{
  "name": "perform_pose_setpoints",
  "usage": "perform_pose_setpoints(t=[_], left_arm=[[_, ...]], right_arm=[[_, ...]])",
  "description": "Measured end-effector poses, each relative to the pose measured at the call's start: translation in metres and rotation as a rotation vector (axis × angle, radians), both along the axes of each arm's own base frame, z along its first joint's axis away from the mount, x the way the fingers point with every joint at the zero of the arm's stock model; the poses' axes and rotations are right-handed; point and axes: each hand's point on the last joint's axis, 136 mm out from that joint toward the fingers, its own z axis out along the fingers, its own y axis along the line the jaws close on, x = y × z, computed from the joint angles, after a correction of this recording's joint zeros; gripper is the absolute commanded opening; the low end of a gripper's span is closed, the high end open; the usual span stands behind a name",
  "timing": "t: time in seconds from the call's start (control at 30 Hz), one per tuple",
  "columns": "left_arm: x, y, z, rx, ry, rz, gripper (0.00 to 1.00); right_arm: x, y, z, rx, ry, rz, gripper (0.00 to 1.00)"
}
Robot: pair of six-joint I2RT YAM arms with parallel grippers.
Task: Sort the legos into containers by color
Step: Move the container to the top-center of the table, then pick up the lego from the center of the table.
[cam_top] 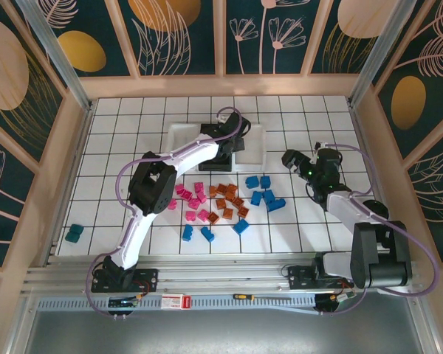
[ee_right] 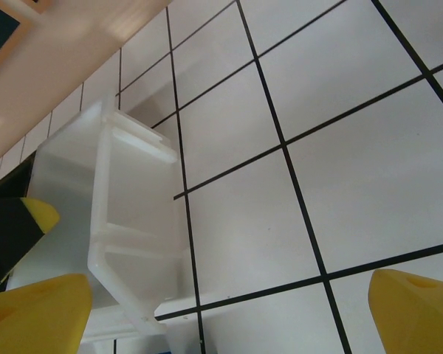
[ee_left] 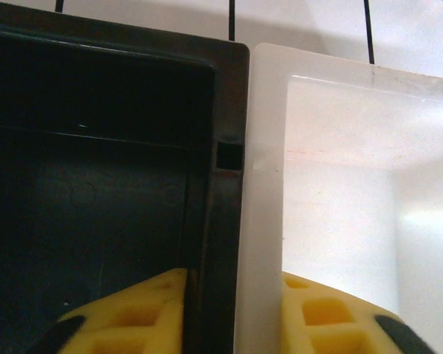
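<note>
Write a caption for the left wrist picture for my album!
The left gripper straddles the side-by-side walls of the black bin and a white bin, one yellow finger in each.

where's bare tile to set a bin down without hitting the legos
Free: the back-left tiles between the left white bin and the left wall; the front-right tiles between the blue legos and the right arm. Crowded: the middle, with pink legos and orange legos.
</note>
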Motion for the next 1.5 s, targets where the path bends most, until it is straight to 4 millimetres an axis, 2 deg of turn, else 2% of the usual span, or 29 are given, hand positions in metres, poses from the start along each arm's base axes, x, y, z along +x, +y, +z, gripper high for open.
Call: perform_pose_setpoints(t=[0.13,0.3,0.37,0.47,0.6,0.7,0.8,0.93,0.97,1.07,1.13,1.3,1.4,1.5], left_arm=[[0.0,-0.002,0.0,-0.014,0.003,0.002,0.6],[-0.004,0.001,0.013,-0.019,-0.02,-0.016,0.66],[-0.01,0.005,0.029,-0.033,-0.043,-0.028,0.71],[-0.025,0.014,0.069,-0.081,-0.11,-0.057,0.79],[-0.059,0.032,0.131,-0.176,-0.237,-0.096,0.85],[-0.089,0.053,0.153,-0.22,-0.309,-0.106,0.9],[-0.113,0.079,0.148,-0.218,-0.34,-0.093,0.91],[-0.137,0.105,0.114,-0.176,-0.312,-0.077,0.91],[-0.142,0.11,0.106,-0.165,-0.3,-0.076,0.95],[-0.153,0.118,0.091,-0.147,-0.279,-0.08,0.96],[-0.157,0.122,0.09,-0.153,-0.285,-0.081,0.96],[-0.172,0.132,0.097,-0.198,-0.327,-0.089,0.97],[-0.179,0.137,0.098,-0.219,-0.344,-0.089,0.99],[-0.182,0.14,0.094,-0.22,-0.346,-0.089,0.99]], right_arm=[[-0.004,0.001,0.005,0.006,-0.018,0.008,0.96],[-0.008,0.005,0.014,0.012,-0.042,0.028,0.94],[-0.011,0.011,0.016,0.008,-0.046,0.047,0.93],[-0.018,0.028,0.014,-0.002,-0.033,0.098,0.92],[-0.032,0.054,0.003,-0.024,0.007,0.174,0.91],[-0.043,0.067,-0.007,-0.044,0.041,0.21,0.87],[-0.046,0.072,-0.016,-0.059,0.068,0.22,0.82],[-0.036,0.071,-0.041,-0.104,0.148,0.212,0.66],[-0.032,0.072,-0.045,-0.109,0.162,0.212,0.65],[-0.022,0.074,-0.05,-0.122,0.181,0.212,0.62],[-0.016,0.076,-0.048,-0.121,0.174,0.212,0.6],[-0.008,0.081,-0.034,-0.14,0.141,0.227,0.63],[-0.013,0.083,-0.039,-0.171,0.158,0.245,0.68],[-0.022,0.087,-0.047,-0.213,0.187,0.265,0.69]])
